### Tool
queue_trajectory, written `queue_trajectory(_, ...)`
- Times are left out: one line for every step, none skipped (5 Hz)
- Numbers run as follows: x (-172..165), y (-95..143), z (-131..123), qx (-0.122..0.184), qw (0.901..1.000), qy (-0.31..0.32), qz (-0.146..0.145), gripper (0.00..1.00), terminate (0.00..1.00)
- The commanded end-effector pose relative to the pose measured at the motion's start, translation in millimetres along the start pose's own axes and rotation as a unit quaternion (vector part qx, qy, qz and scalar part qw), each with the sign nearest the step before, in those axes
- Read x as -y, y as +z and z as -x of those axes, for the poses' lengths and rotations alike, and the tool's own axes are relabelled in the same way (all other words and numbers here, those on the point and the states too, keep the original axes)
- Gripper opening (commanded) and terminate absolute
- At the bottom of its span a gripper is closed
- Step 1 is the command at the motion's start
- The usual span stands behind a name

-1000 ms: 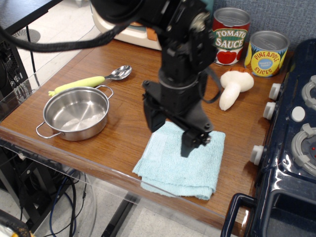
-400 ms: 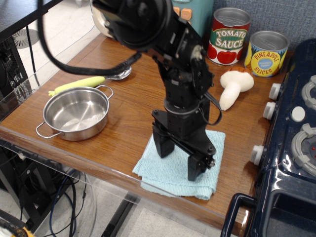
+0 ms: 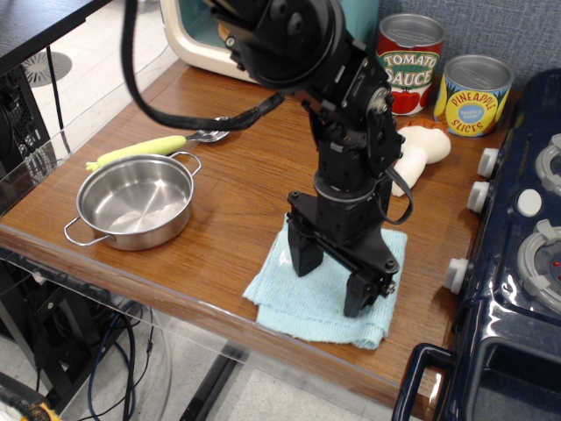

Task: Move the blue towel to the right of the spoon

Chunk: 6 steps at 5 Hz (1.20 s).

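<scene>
Your towel [image 3: 320, 303] hangs at the surface's [image 3: 232, 189] 6 o'clock edge, bare wood toward 11 o'clock, with the jaws spread wide, both fingertips [image 3: 304, 260] pressing it.

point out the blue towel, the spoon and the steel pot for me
blue towel [image 3: 302, 307]: table camera view, bare cloth left of the gripper
spoon [image 3: 145, 148]: table camera view, middle of the yellow-green handle
steel pot [image 3: 134, 206]: table camera view, inside of the pot's bottom

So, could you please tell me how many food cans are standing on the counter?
2. The tomato sauce can stands at the back of the counter, partly behind the arm, and the pineapple slices can stands just to its right, near the stove. Others could be hidden behind the arm.
</scene>
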State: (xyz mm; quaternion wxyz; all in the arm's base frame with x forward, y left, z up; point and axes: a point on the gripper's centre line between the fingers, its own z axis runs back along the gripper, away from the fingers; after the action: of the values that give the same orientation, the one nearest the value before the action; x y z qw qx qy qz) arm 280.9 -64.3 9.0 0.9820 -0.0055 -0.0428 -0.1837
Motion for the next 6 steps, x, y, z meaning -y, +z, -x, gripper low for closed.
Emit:
queue_trajectory(-54,4,-21,0.007,0.9960,0.085,-0.028,1.00,0.00)
queue_trajectory(-88,3,-32,0.001,0.9917,0.125,-0.031,1.00,0.00)
queue_trajectory(-113,5,-41,-0.005,0.9872,0.154,-0.041,1.00,0.00)
queue_trajectory(-132,3,-54,-0.009,0.9845,0.170,-0.042,1.00,0.00)
queue_trajectory(-143,3,-68,-0.011,0.9844,0.170,-0.045,1.00,0.00)
queue_trajectory(-154,9,-84,0.006,0.9845,0.168,-0.049,1.00,0.00)
